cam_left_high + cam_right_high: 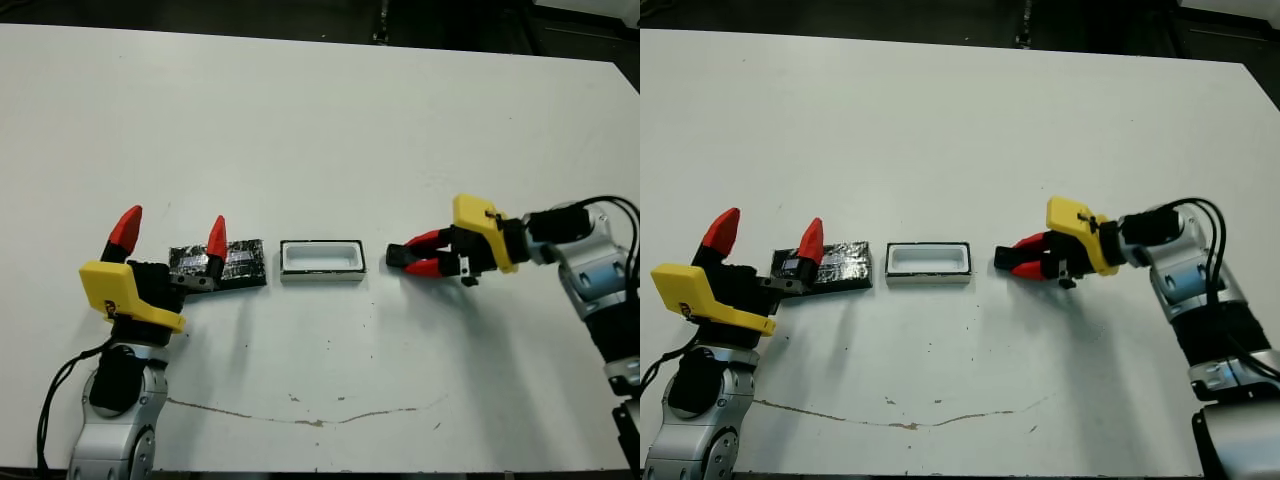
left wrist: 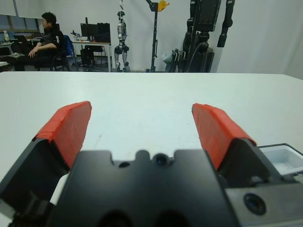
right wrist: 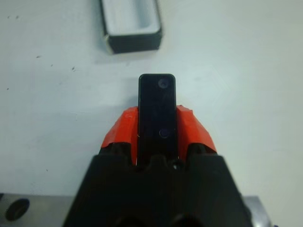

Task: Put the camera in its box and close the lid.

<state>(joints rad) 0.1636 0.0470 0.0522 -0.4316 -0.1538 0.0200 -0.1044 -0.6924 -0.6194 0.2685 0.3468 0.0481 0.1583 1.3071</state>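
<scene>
The box [image 1: 321,259], a small white-lined tray with a dark rim, sits open at the table's middle. Just to its left lies the flat, crinkly black lid [image 1: 238,262]. My left gripper [image 1: 170,238] stands open over the lid's left end, one red fingertip [image 1: 216,240] in front of the lid; nothing is between its fingers. To the right of the box, my right gripper [image 1: 408,260] is shut on the camera [image 3: 157,109], a narrow black bar whose end sticks out past the red fingertips toward the box [image 3: 130,24], a short gap away.
A thin brownish crack line [image 1: 300,415] runs across the table near its front edge. Beyond the table's far edge, the left wrist view shows a seated person [image 2: 45,40], a small humanoid robot [image 2: 122,40] and dark equipment stands [image 2: 201,35].
</scene>
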